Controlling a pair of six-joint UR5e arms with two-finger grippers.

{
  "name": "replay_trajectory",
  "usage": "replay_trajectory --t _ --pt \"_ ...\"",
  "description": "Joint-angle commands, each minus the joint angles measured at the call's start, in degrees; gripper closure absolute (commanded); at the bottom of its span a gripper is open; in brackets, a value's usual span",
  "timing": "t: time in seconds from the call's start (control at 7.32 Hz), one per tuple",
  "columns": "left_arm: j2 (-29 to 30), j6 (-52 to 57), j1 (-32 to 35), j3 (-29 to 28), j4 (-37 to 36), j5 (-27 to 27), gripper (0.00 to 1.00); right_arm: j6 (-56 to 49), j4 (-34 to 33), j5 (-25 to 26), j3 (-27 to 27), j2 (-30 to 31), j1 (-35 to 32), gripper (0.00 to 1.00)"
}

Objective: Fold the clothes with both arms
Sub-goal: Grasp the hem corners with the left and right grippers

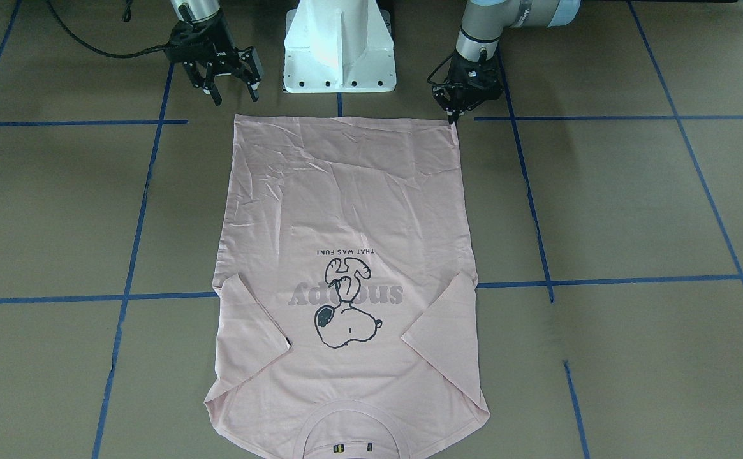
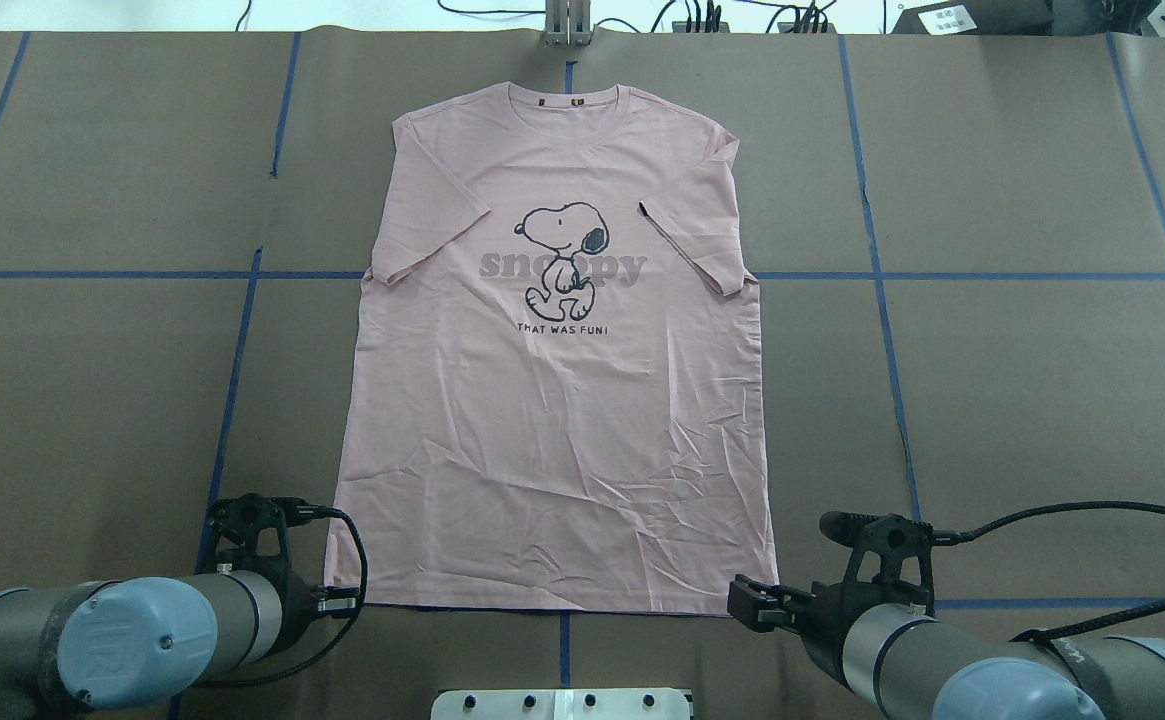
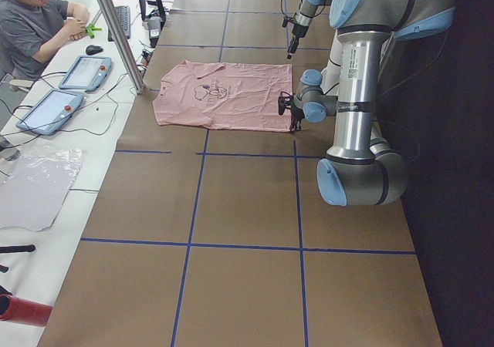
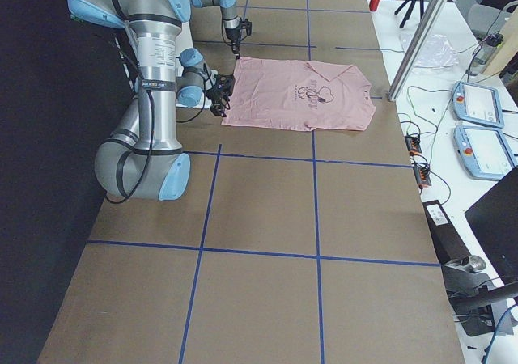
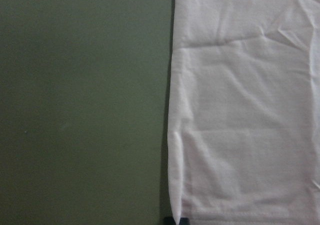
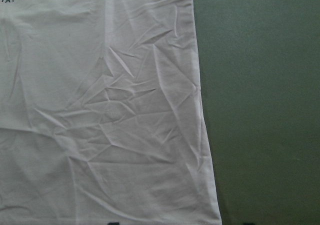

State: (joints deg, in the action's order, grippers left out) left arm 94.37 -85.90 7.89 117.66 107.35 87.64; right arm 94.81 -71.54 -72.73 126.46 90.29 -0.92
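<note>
The left gripper (image 1: 453,116) has its fingers pressed together, pinching the corner of the shirt's (image 1: 345,191) hem on the robot's left side. In the left wrist view that corner runs down to a dark fingertip (image 5: 176,220) at the bottom edge of the frame.

The right gripper (image 1: 236,95) has its fingers spread apart and is just beside the other hem corner, clear of the cloth. In the right wrist view its two dark tips show on either side of that corner.

The shirt lies flat and face up in the middle of the brown table (image 1: 632,204). Its hem is toward the robot's white base (image 1: 339,44) and its collar is at the far edge. Both short sleeves are folded in over the chest, on either side of the cartoon dog and the grey lettering. The lower half of the cloth is creased. Blue tape lines cross the table around and under it.
</note>
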Motion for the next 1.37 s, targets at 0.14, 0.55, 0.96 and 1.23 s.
replay_trajectory --t 0.14,0.55,0.96,1.23 --pt "0.11 -0.05 0.10 1.34 -0.12 -0.10 1.00 9.82 -2.09 3.29 -5.85 -2.48 3.64 0.49" --pt "0.37 -0.05 -0.07 1.26 -0.12 -0.01 1.00 11.80 -5.09 3.38 -6.05 -2.67 4.26 0.52" --pt "0.28 -0.14 -0.07 1.17 -0.12 -0.01 1.00 11.80 -5.27 3.47 -6.40 -2.58 4.26 0.56" --pt "0.28 -0.05 -0.07 1.17 -0.12 -0.01 1.00 11.80 -5.19 3.47 -7.02 -2.67 4.26 0.60"
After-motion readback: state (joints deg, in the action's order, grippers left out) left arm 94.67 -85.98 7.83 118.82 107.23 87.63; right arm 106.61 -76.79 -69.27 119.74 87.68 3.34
